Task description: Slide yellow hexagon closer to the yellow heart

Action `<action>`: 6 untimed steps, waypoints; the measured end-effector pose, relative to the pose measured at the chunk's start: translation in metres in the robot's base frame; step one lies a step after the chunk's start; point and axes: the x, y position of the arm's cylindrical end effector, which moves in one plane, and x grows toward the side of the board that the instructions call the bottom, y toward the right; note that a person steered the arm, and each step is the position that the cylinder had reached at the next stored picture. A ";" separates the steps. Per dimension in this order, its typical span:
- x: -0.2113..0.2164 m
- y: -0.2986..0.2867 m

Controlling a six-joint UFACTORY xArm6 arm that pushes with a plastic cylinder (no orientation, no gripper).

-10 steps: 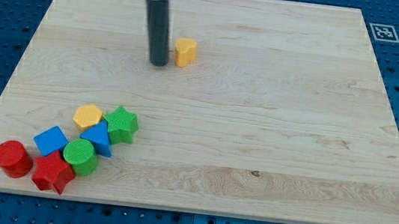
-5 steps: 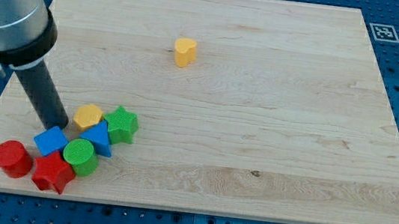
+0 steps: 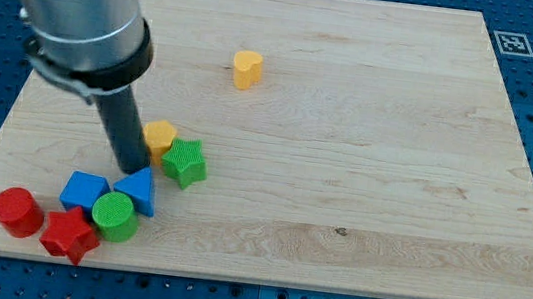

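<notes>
Camera view: no pincer on this rig, so no open/closed state to tell. My tip is sitting on the tabletop, touching the yellow hexagon just to its upper right. Green star is sitting right of the tip (touching the hexagon). Yellow heart is lying well apart, up-right.

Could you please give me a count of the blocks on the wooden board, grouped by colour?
Yellow: 2 – yellow hexagon, yellow heart
Green: 2 – green star, green cylinder
Blue: 2 – blue cube, blue triangle
Red: 2 – red cylinder, red star
Total: 8
</notes>
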 end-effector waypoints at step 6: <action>-0.087 0.073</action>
